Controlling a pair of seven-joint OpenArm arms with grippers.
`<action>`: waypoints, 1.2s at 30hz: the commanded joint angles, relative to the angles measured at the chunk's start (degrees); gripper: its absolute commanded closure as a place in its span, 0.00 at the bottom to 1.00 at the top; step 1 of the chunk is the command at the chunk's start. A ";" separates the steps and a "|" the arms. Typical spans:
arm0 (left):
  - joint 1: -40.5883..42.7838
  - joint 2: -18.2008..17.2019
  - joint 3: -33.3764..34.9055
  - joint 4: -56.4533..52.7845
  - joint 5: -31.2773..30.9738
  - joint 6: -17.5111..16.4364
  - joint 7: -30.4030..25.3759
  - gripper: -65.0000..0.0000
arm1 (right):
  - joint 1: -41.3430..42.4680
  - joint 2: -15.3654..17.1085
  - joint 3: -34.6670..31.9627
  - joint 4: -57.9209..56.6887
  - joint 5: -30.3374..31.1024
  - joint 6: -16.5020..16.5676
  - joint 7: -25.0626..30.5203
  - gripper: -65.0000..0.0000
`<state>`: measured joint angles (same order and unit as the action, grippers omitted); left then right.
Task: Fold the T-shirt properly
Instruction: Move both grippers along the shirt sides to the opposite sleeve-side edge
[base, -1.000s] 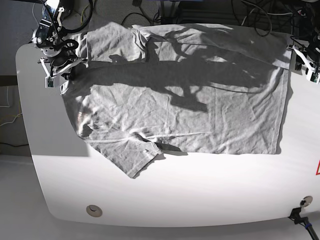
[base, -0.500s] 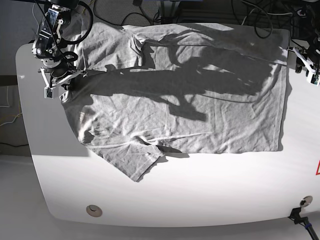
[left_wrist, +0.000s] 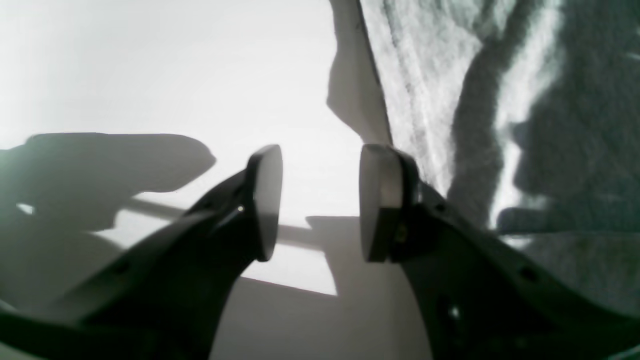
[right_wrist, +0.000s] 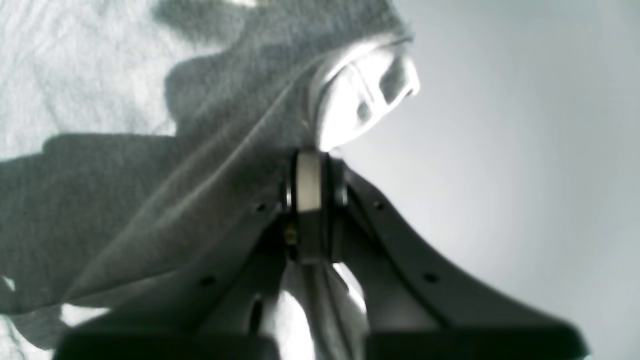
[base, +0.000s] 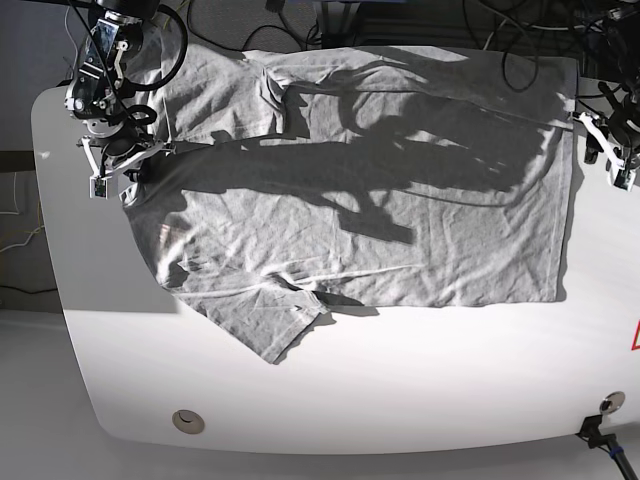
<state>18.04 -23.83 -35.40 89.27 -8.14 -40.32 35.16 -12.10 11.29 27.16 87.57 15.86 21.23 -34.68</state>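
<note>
A white table (base: 400, 400) with rounded corners fills the base view. A round grommet (base: 187, 421) sits near its front-left edge. Dark cables (base: 520, 40) trail behind the far edge.

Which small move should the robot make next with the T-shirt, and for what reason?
Probably the right hand should let go. It is shut on the T-shirt at the collar side, while the left hand is already open beside the hem, over bare table, holding nothing. The shirt lies spread out nearly flat, so the pull seems finished and folding can begin.
</note>
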 joint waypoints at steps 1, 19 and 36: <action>-1.12 -1.09 0.36 -0.88 -0.78 0.32 -1.27 0.56 | 0.10 0.54 0.05 0.21 -0.52 0.00 -1.32 1.00; -8.94 0.05 8.28 -13.19 -0.78 0.32 -1.53 0.49 | -0.08 0.62 0.05 0.21 -0.52 0.26 -1.32 1.00; -15.36 -0.12 8.28 -16.88 2.38 0.32 -1.62 0.49 | 5.81 1.77 0.05 -7.26 -0.60 0.26 -1.24 1.00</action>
<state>3.79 -23.05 -26.94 71.92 -8.32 -40.14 33.15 -6.52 11.94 27.14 81.30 16.75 21.80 -33.56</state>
